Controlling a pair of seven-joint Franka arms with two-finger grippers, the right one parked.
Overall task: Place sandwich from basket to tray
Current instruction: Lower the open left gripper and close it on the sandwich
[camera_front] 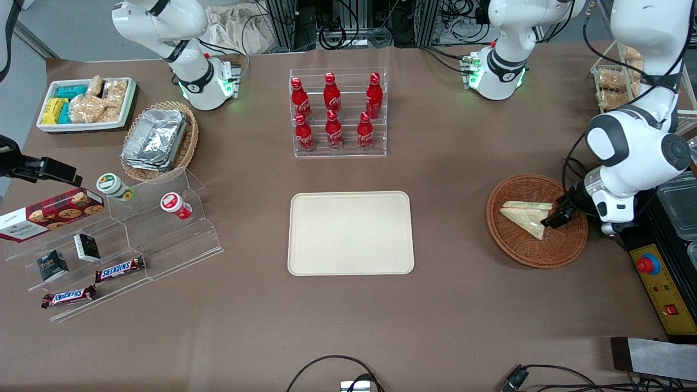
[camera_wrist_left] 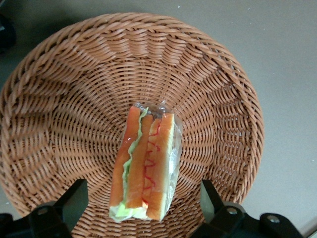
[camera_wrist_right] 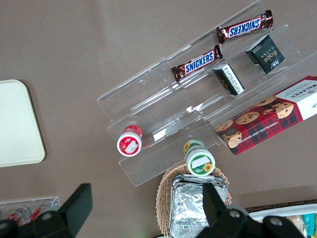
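Observation:
The sandwich (camera_front: 524, 214) lies in the reddish-brown wicker basket (camera_front: 523, 256) toward the working arm's end of the table. In the left wrist view the sandwich (camera_wrist_left: 146, 163) shows its orange and green cut edge, wrapped in clear film, on the basket's woven base (camera_wrist_left: 74, 99). My gripper (camera_front: 558, 215) hangs low over the basket at the sandwich's end. It is open (camera_wrist_left: 142, 198): one dark finger (camera_wrist_left: 74, 201) stands on each side of the sandwich, with a gap to the wrap on both sides. The cream tray (camera_front: 351, 233) lies bare at the table's middle.
A clear rack of red bottles (camera_front: 337, 111) stands farther from the front camera than the tray. A yellow control box with a red button (camera_front: 656, 283) sits beside the basket at the table edge. An acrylic snack stand (camera_front: 125, 245), foil trays (camera_front: 158, 139) and a white bin (camera_front: 87, 103) lie toward the parked arm's end.

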